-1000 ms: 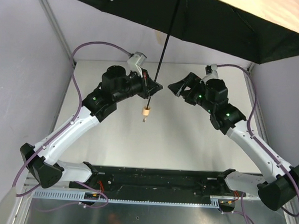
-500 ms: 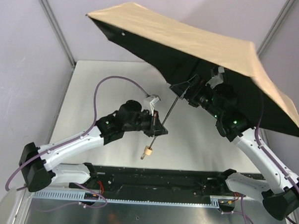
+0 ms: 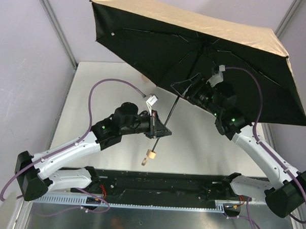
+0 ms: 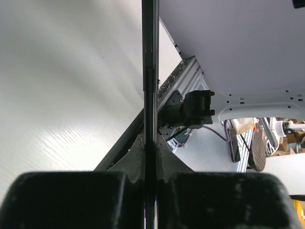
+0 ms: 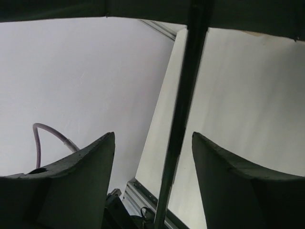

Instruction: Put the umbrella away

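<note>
**Overhead view.** The umbrella [image 3: 197, 33] is open. Its tan canopy, black underneath, fills the upper centre and right of the frame above the white worktop [image 3: 98, 87]. The thin black shaft [image 3: 169, 112] slants toward the lower left and ends in a pale knob handle [image 3: 152, 154], which hangs free at centre frame. The left gripper [image 3: 161, 131] is clamped on the lower shaft, just above the handle.

**Left wrist view.** The fingers [image 4: 71, 200] are pressed together against the shaft.

**Right wrist view.** The right gripper [image 3: 186, 89] sits under the canopy. Its fingers [image 5: 78, 176] stand well apart, and the shaft passes between them touching neither.
</note>
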### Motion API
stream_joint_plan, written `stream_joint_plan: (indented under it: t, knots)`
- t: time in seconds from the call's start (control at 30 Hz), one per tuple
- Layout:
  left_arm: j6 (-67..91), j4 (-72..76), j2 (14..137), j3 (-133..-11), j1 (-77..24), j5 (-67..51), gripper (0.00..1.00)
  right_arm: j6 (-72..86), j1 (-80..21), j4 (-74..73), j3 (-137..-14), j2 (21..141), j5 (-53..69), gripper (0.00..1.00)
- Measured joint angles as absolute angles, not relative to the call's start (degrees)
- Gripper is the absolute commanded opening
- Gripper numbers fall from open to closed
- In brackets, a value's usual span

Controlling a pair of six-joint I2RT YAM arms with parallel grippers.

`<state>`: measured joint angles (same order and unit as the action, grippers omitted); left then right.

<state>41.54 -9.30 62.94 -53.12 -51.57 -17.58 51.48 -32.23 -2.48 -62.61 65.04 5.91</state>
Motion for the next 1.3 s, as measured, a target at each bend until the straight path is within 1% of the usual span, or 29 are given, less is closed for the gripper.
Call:
stream_joint_plan:
  t: [0.03,0.1,0.13,0.17,0.2,0.27,0.3,0.33,0.37,0.4,0.43,0.47,0.53,0.57,0.6,0.63,0.67,0.77,0.8,0.93,1.07,1.2,1.3]
  knots:
    - [41.9,-8.8,62.8,-53.0,-51.6,-17.8,0.0,51.9,-32.2,-1.3,-62.6,65.3,6.0,0.5]
    - [42.6,-7.9,62.5,-52.5,-51.6,-18.4,0.0,52.2,-32.2,0.5,-62.6,65.8,6.2,0.22]
    - [42.9,-7.5,62.3,-52.2,-51.6,-18.5,0.0,52.2,-32.2,0.6,-62.6,66.0,6.2,0.11]
    - [43.2,-7.1,62.0,-52.1,-51.6,-18.7,0.03,52.5,-32.1,1.1,-62.2,66.1,6.3,0.06]
    - [43.6,-6.7,61.7,-51.9,-51.6,-18.7,0.12,52.5,-31.9,1.2,-62.2,66.3,6.3,0.03]
    - [44.1,-5.9,61.3,-51.0,-51.5,-18.7,0.4,54.2,-32.0,1.4,-62.0,66.4,6.4,0.01]
    - [44.1,-5.3,61.3,-50.6,-51.5,-18.8,0.5,54.2,-32.2,1.4,-62.0,66.4,6.3,0.0]
    - [44.4,-4.8,61.3,-50.2,-51.5,-18.8,0.58,54.2,-32.3,1.4,-62.0,66.3,6.3,0.0]
    - [45.0,-4.4,61.3,-49.8,-51.5,-18.8,0.62,54.3,-32.4,1.2,-61.9,66.2,6.1,0.0]
    - [45.3,-4.1,61.4,-49.5,-51.5,-18.8,0.64,54.5,-32.6,1.0,-61.9,66.0,5.7,0.0]
    - [45.6,-3.9,61.6,-49.2,-51.5,-18.9,0.63,54.6,-32.6,0.8,-61.8,65.7,5.5,0.0]
    - [46.0,-3.8,61.9,-49.1,-51.5,-19.0,0.54,54.7,-32.7,0.6,-61.7,65.3,5.3,0.0]
    - [46.4,-3.4,62.9,-49.1,-51.5,-19.6,0.27,55.0,-32.8,-0.1,-61.7,64.5,5.0,0.0]
    - [46.8,-2.9,63.7,-49.1,-51.5,-20.4,0.16,54.7,-32.8,-0.4,-61.7,64.1,4.7,0.0]
    - [47.0,-1.6,64.4,-49.1,-51.5,-21.2,0.09,54.0,-32.8,-0.9,-61.6,63.7,4.4,0.0]
    - [47.4,-0.6,64.8,-49.1,-51.7,-21.7,0.04,53.6,-32.8,-1.4,-61.5,63.4,4.0,0.0]
    - [47.0,0.9,65.2,-49.0,-51.8,-22.9,0.02,53.0,-32.8,-2.1,-61.5,63.1,3.5,0.04]
    - [47.8,4.9,65.5,-48.0,-52.0,-24.6,0.0,53.0,-32.4,-3.4,-61.5,62.3,2.9,0.26]
    - [48.1,6.0,65.5,-47.5,-52.0,-25.2,0.0,53.1,-32.2,-3.7,-61.5,62.0,2.9,0.31]
    - [50.2,8.6,65.7,-46.7,-52.0,-26.7,0.0,54.3,-28.7,-3.9,-61.5,60.6,5.6,0.46]
    - [54.0,12.3,66.9,-46.6,-52.2,-28.0,0.0,58.2,-22.9,0.6,-61.5,60.9,9.1,0.59]
    - [57.8,16.7,67.6,-45.9,-52.5,-29.0,0.0,62.0,-20.6,5.7,-61.6,62.7,10.4,0.74]
    - [59.7,18.8,67.6,-45.7,-53.0,-29.5,0.0,64.3,-20.1,7.9,-61.6,63.5,9.8,0.8]
